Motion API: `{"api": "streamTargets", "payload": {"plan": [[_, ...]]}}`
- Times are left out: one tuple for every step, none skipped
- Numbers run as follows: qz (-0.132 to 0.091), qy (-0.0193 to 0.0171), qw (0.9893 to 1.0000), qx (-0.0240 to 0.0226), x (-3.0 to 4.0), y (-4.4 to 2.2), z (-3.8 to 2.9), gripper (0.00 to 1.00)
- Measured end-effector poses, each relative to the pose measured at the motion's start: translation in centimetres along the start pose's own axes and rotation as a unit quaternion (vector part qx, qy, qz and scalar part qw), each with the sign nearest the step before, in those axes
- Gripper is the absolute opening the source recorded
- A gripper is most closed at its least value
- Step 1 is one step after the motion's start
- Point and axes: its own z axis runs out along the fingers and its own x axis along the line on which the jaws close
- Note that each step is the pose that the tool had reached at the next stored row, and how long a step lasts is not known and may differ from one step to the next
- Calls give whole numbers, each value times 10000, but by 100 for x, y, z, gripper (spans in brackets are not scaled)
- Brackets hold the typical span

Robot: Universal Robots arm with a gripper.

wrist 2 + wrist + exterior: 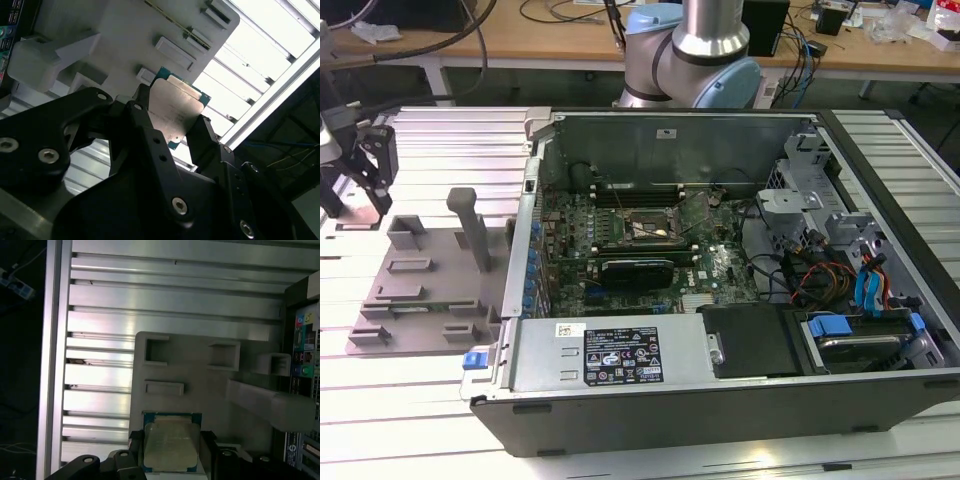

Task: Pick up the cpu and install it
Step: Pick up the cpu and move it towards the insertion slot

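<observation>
The cpu (172, 107), a flat square chip with a silver-grey metal top and green rim, sits between my black fingers in both wrist views, cpu (169, 442). My gripper (172, 122) is shut on its two opposite edges and holds it above the grey fixture plate (200, 375). In the exterior view my gripper (368, 165) hangs at the far left, over the plate's (420, 285) far left corner. The dark socket frame (645, 228) lies on the motherboard inside the open computer case (720, 400), well to the exterior view's right of my gripper.
A grey upright post (470, 225) and several raised blocks stand on the fixture plate. The case's side wall (525, 250) rises between plate and motherboard. A long black card (638, 270) lies below the socket. Cables and drive bays (850, 290) fill the case's right side.
</observation>
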Motion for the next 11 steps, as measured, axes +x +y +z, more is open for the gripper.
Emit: {"api": "streamTargets", "payload": {"plan": [[0, 0, 10000, 1, 0, -1, -20, 54], [0, 0, 10000, 1, -1, -1, -48, 54], [0, 0, 10000, 1, -1, -2, -88, 54], [0, 0, 10000, 1, -1, -3, -115, 54], [0, 0, 10000, 1, -2, -3, -136, 54], [0, 0, 10000, 1, -2, -3, -151, 54], [0, -1, 10000, 1, -2, -4, -171, 54], [0, 0, 10000, 1, -2, -4, -198, 54], [0, 0, 10000, 2, -3, -5, -218, 54], [0, 0, 10000, 2, -3, -5, -237, 54], [0, 0, 10000, 2, -3, -6, -257, 54]]}}
